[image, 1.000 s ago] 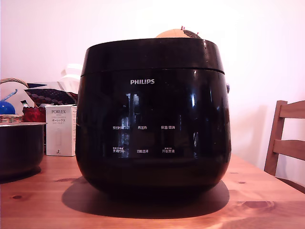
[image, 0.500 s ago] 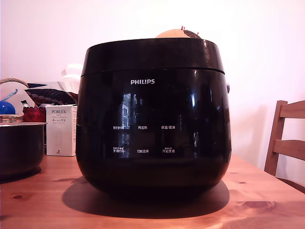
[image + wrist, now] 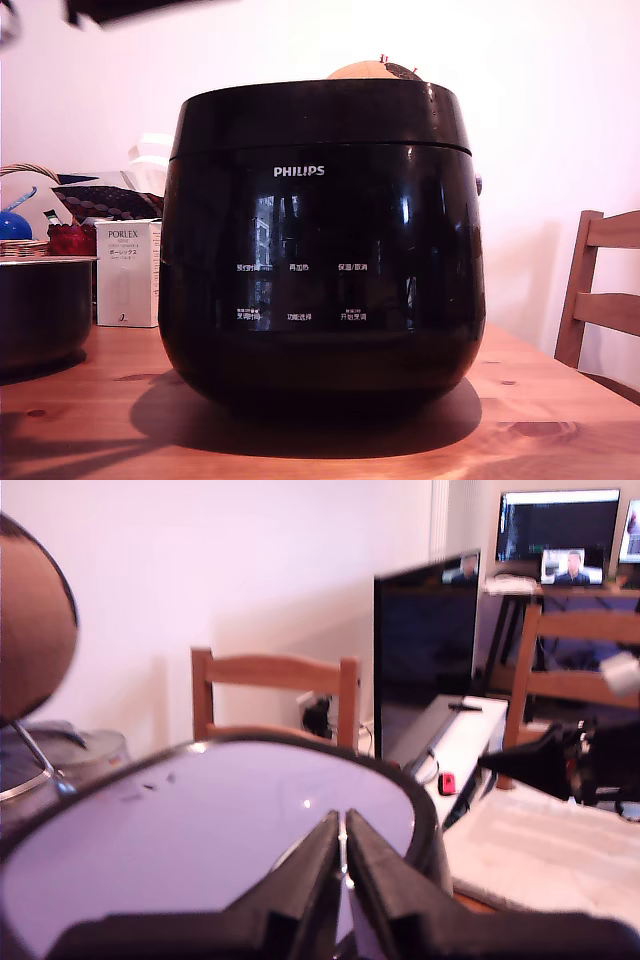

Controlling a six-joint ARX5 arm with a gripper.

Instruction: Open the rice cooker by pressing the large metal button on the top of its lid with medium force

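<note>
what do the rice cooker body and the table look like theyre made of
The rice cooker looks like glossy black plastic, though coated metal cannot be ruled out: bright reflections streak its smooth front. The table looks like pale wood with a light finish, showing grain lines and dark knots.

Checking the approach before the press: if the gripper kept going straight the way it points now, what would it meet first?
Probably the lid of the rice cooker: in the wrist view the closed gripper points across its glossy top. Depth is unclear, so it might skim over it.
</note>
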